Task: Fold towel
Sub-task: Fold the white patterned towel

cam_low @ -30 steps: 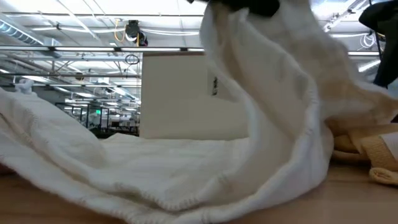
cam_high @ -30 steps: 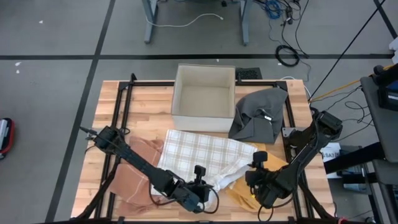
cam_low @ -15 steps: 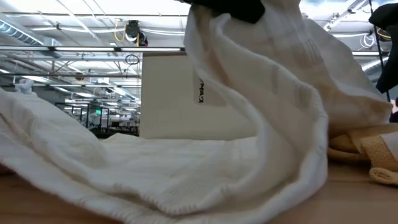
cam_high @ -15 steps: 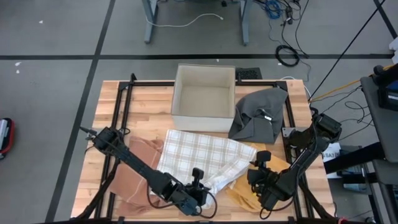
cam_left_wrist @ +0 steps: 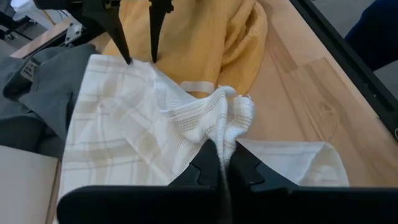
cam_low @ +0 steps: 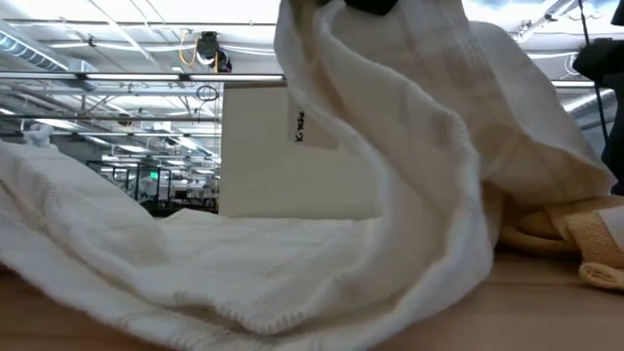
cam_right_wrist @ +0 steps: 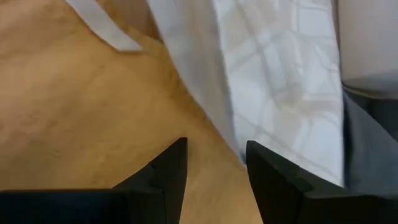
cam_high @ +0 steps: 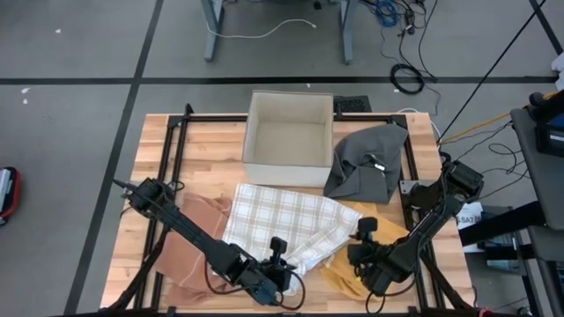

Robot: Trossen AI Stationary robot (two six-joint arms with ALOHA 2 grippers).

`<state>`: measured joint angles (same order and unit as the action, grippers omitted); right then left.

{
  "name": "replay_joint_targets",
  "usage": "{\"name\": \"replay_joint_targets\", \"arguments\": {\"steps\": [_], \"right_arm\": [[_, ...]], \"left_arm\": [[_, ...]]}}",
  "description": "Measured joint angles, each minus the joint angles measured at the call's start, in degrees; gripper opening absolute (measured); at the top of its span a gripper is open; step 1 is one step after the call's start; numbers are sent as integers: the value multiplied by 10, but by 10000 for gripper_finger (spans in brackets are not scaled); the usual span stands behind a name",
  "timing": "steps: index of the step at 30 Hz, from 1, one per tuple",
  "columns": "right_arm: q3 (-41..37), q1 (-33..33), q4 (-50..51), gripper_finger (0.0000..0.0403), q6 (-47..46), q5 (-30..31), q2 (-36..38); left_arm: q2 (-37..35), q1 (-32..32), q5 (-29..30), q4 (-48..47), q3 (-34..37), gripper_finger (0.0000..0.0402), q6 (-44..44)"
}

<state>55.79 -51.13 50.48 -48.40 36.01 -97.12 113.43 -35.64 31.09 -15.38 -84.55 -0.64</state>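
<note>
Left pincer (cam_high: 278, 256) holds the plaid towel (cam_high: 286, 216) corner nearly still (gripped).

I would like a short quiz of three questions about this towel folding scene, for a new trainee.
1. True or false: the left hand is shut on the plaid towel.
2. Which cloth lies beside the box, on its right in the high view? A) grey cloth B) yellow towel C) pink cloth
3. Fill in: the right hand hovers with open fingers over the ___ towel.

Key
1. True; it pinches a bunched edge.
2. A, the grey cloth.
3. Yellow; the yellow towel lies partly under the plaid towel.
</note>
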Motion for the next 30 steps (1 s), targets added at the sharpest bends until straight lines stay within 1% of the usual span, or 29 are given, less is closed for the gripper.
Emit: {"name": "replay_joint_targets", "arguments": {"steps": [2,7,13,14,18,20,26,30], "right_arm": [[0,1,21,151,-14,4,0],[0,5,43,151,-32,44,0],[0,14,38,150,-21,42,0],[0,13,35,150,-17,42,0],[0,13,36,150,-16,38,0],[-7,13,34,150,-17,32,0],[-46,17,-7,147,-20,32,0],[-64,24,-22,124,-35,33,0]], "left_arm": [[-1,0,0,0,0,5,1],[-2,0,0,1,0,5,1],[-7,-9,1,22,0,5,-13],[-8,-9,7,26,0,5,-14],[-25,-21,62,28,0,5,-35],[-35,-27,78,31,0,5,-44],[-49,-33,85,44,0,5,-55],[-49,-32,85,47,0,5,-59]]}}
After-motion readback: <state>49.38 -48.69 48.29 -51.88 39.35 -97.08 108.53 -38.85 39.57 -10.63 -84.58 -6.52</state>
